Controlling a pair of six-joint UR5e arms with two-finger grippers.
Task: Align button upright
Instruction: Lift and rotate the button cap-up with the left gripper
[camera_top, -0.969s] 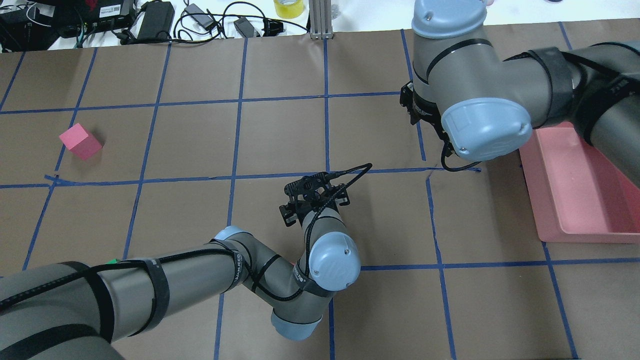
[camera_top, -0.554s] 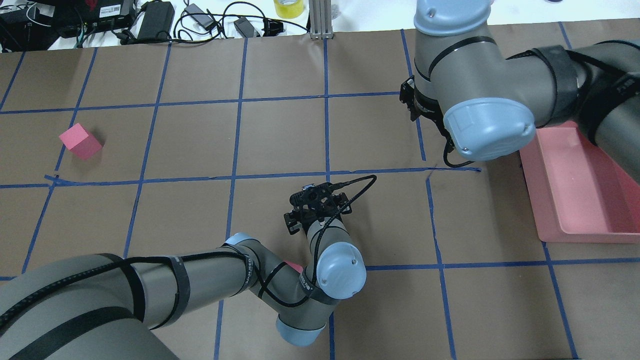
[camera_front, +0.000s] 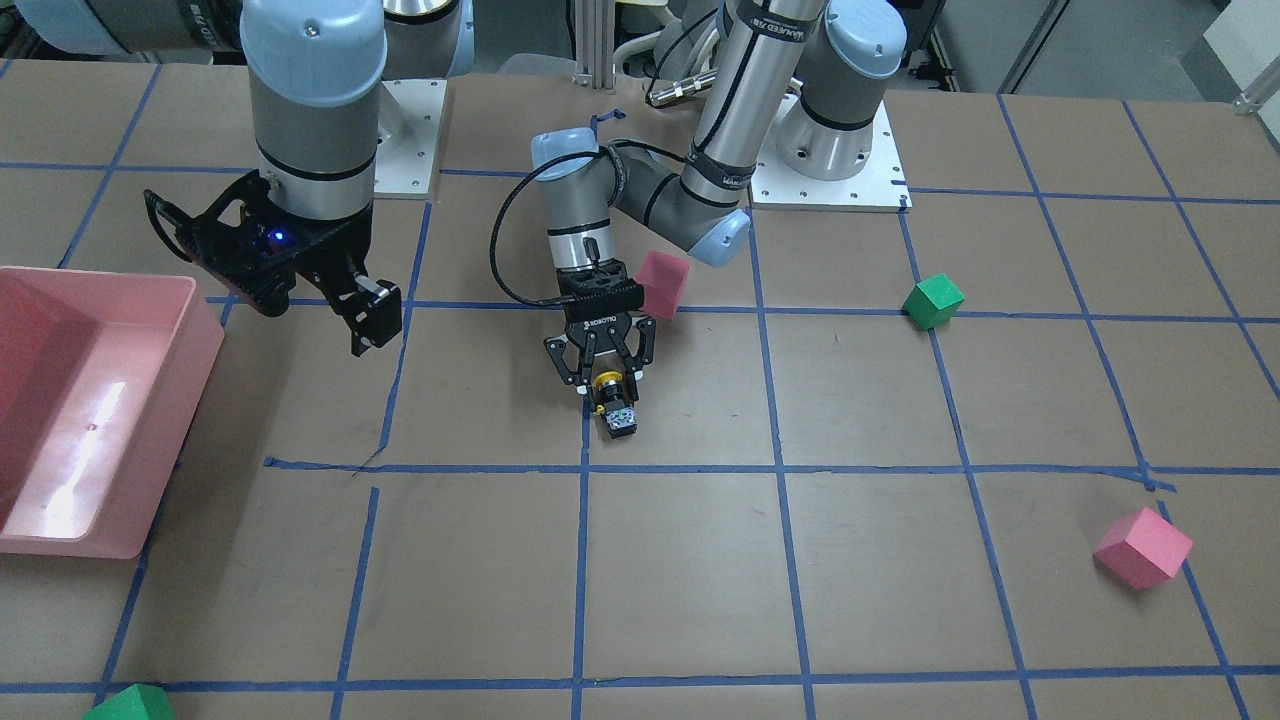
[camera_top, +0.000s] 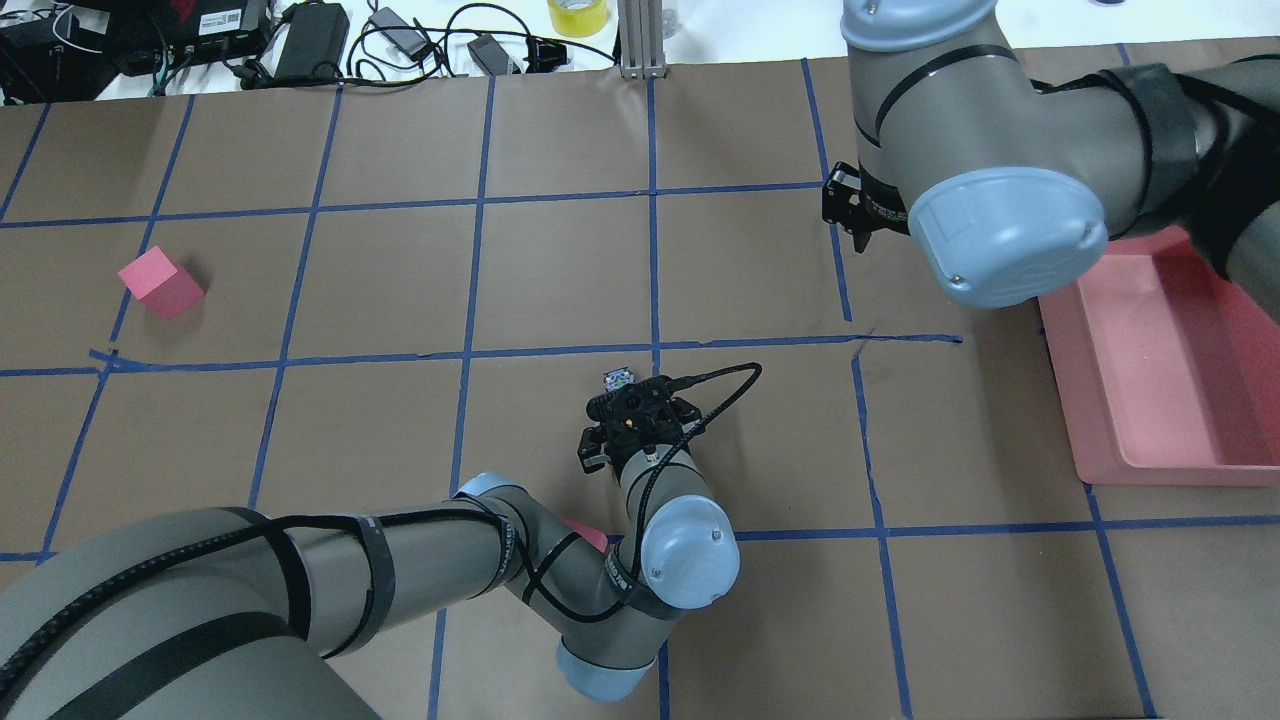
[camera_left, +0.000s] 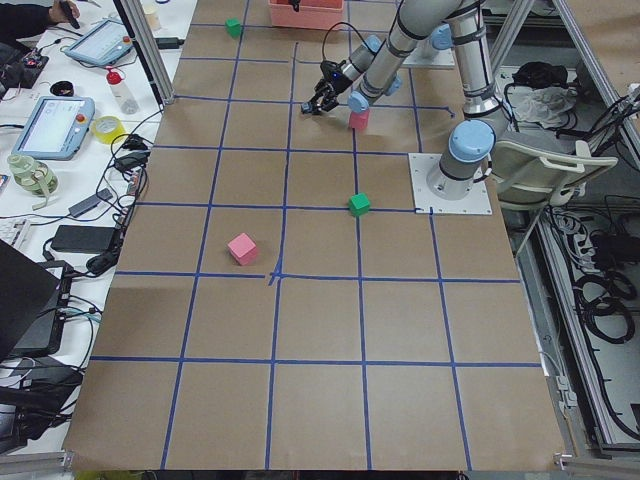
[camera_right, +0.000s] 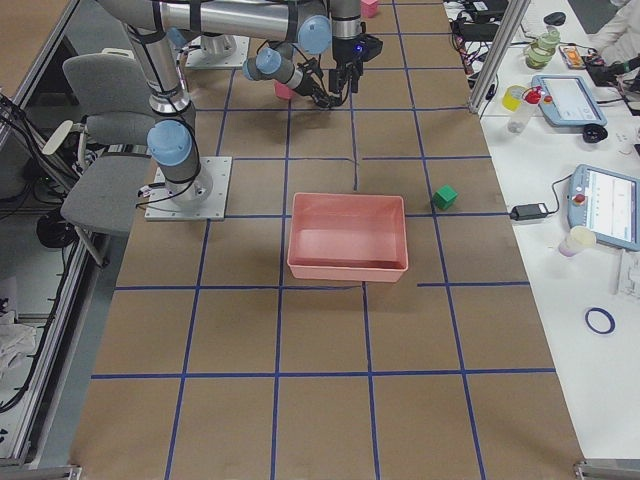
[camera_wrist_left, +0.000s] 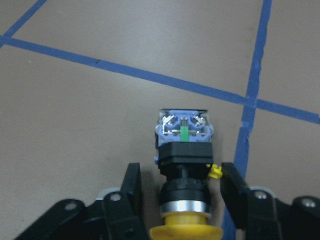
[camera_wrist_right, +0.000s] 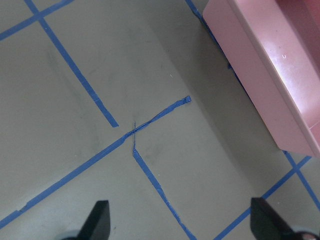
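**Button on its side, left jaws straddling it**

The button (camera_wrist_left: 183, 150) lies on its side on the table (camera_front: 900, 600), beside a blue tape line near the middle of the grid. Its yellow cap points back toward the robot and its terminal base points away. It is not upright, so the task is not yet done.

The left gripper (camera_front: 607, 383) is low over it, with one finger on each side of the black body. In the left wrist view the fingers (camera_wrist_left: 131, 180) stand off the body with brown paper showing on one side, so the jaws are spread and not clamped. Only a small yellow tab on the button comes near the other finger. This placement looks chosen so that a squeeze would catch the body just behind the cap. From there a wrist turn could tip the base down.

A pink cube (camera_front: 663, 284) sits just behind the left wrist, apart from the button.

The right gripper (camera_wrist_right: 182, 225) hangs well apart, above bare table near the pink bin (camera_front: 110, 280). Its jaws are spread wide and hold nothing, which probably leaves room for the left arm.
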